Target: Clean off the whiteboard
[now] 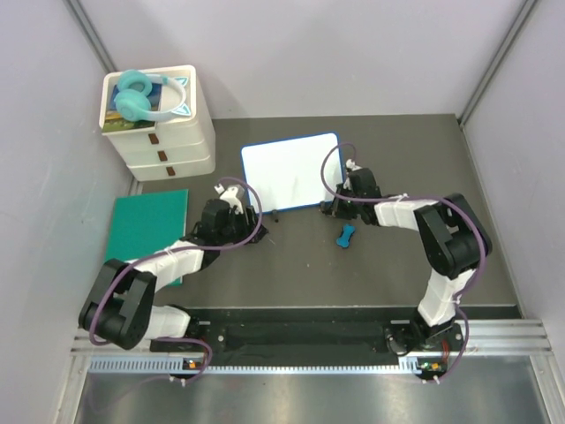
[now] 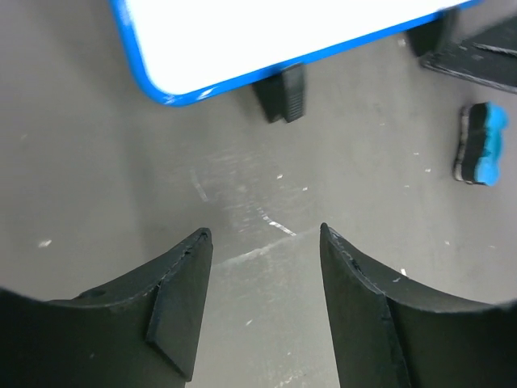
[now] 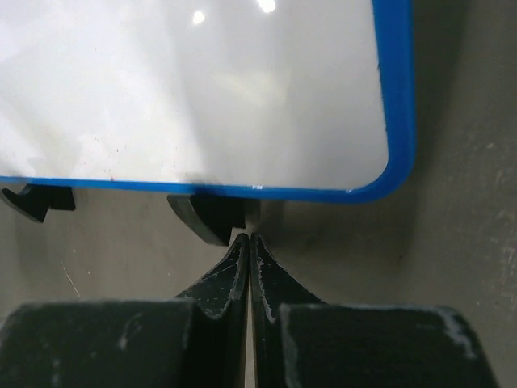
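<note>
1. Tabletop (image 1: 397, 256), dark grey and scuffed, is carrying everything between pale side walls.
2. A white drawer unit (image 1: 168, 146) is standing at the far left corner, with turquoise headphones (image 1: 146, 95) lying on top of it.
3. The whiteboard (image 1: 287, 168) is lying flat at the far middle of the table, slightly turned, its blue rim framing a plain white face. In the right wrist view the whiteboard (image 3: 186, 89) is reflecting ceiling lights.
4. A green mat (image 1: 146, 225) is lying to the left, near the drawer unit, well apart from the board and partly under the left arm.
5. The left gripper (image 2: 262, 233) is hanging just near the board's near left corner, its jaws standing wide apart over bare table.
6. The right gripper (image 3: 246, 236) is sitting by the board's near right corner. Its fingers are pressing tip to tip, with no object between them, just short of the blue rim.
7. A small blue eraser (image 1: 345, 236) is lying on the table near the board's right corner, on the near side of the right gripper and apart from both grippers.
8. A small black block (image 3: 206, 217) is poking out from under the board's rim, just beside the right fingertips.
</note>
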Tool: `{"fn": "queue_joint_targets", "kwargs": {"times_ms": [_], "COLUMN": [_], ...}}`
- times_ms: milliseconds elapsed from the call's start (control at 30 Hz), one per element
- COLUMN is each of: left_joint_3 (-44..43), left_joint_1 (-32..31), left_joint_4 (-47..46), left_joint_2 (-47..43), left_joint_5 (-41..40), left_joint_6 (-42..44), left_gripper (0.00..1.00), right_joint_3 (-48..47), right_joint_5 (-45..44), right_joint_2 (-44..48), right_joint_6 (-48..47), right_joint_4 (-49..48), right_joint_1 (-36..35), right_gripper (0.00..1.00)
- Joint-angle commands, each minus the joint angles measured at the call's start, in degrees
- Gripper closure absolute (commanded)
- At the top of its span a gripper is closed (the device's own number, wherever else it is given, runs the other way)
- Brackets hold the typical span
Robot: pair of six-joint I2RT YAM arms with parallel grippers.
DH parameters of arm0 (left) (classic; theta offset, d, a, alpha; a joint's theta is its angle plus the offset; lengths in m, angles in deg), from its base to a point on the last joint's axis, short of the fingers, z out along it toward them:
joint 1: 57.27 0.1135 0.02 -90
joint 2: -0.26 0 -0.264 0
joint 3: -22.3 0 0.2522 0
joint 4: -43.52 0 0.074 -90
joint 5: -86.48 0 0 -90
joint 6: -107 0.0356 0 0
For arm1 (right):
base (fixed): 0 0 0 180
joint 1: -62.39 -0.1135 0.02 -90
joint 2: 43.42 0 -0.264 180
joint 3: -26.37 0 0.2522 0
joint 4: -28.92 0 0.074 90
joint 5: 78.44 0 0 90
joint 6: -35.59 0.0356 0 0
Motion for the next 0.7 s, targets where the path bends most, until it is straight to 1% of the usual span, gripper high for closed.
{"fn": "queue_joint_targets", "kwargs": {"times_ms": [0, 133, 167, 233, 267, 300, 333, 367, 400, 433, 500, 533, 567, 600, 667], "left_joint_3": [-2.62, -4.29, -5.16, -6.13, -7.10, -7.63, -8.15, -9.46, -10.00, -11.22, -12.20, -12.90, -13.34, -13.69, -15.45], "left_joint_1": [0.02, 0.11, 0.11, 0.11, 0.11, 0.20, 0.29, 0.29, 0.46, 0.46, 0.64, 0.64, 0.73, 0.81, 0.82], "left_joint_4": [3.89, 6.88, 8.45, 10.39, 11.27, 12.85, 14.60, 15.66, 17.68, 18.39, 19.80, 20.41, 20.86, 21.03, 23.31], "left_joint_2": [-2.11, -3.43, -3.78, -4.84, -5.19, -5.71, -5.98, -6.16, -6.33, -6.42, -6.25, -6.07, -5.64, -4.50, -2.22], "left_joint_5": [-3.85, -3.94, -3.94, -4.46, -4.73, -5.34, -5.69, -5.96, -6.13, -6.22, -5.70, -5.35, -5.17, -4.21, -3.41], "left_joint_6": [-1.14, -0.88, -0.62, -0.09, 0.17, 0.52, 0.61, 0.79, 1.05, 1.14, 1.84, 1.93, 1.93, 2.71, 2.81], "left_gripper": [0.39, 0.34, 0.29, 0.19, 0.12, 0.04, 0.01, 0.01, 0.01, 0.01, 0.01, 0.01, 0.01, 0.01, 0.01], "right_joint_3": [1.02, 2.60, 2.61, 2.78, 2.70, 2.61, 2.43, 2.43, 2.60, 2.87, 3.66, 4.36, 4.89, 5.33, 5.94], "right_joint_5": [-1.93, -5.09, -6.22, -7.37, -8.25, -8.78, -9.48, -10.97, -11.50, -13.16, -15.20, -16.07, -17.38, -18.01, -19.41], "right_joint_2": [4.24, 10.39, 14.14, 18.12, 21.70, 23.83, 25.68, 27.35, 31.19, 32.97, 38.32, 40.18, 41.59, 42.82, 45.55], "right_joint_6": [0.93, -0.82, -1.26, -2.76, -3.28, -4.42, -4.87, -5.31, -5.83, -6.10, -6.54, -6.63, -6.72, -6.80, -6.89], "right_joint_4": [-1.06, 1.66, 3.84, 5.96, 6.50, 9.98, 11.84, 13.25, 15.88, 17.21, 19.32, 19.94, 20.56, 20.82, 23.02], "right_joint_1": [-1.46, -1.46, -1.55, -1.55, -1.55, -1.55, -1.46, -1.55, -1.55, -1.55, -1.55, -1.55, -1.55, -1.55, -1.55], "right_gripper": [1.00, 1.00, 1.00, 1.00, 1.00, 1.00, 0.91, 0.83, 0.73, 0.51, 0.29, 0.13, 0.05, 0.01, 0.01]}}
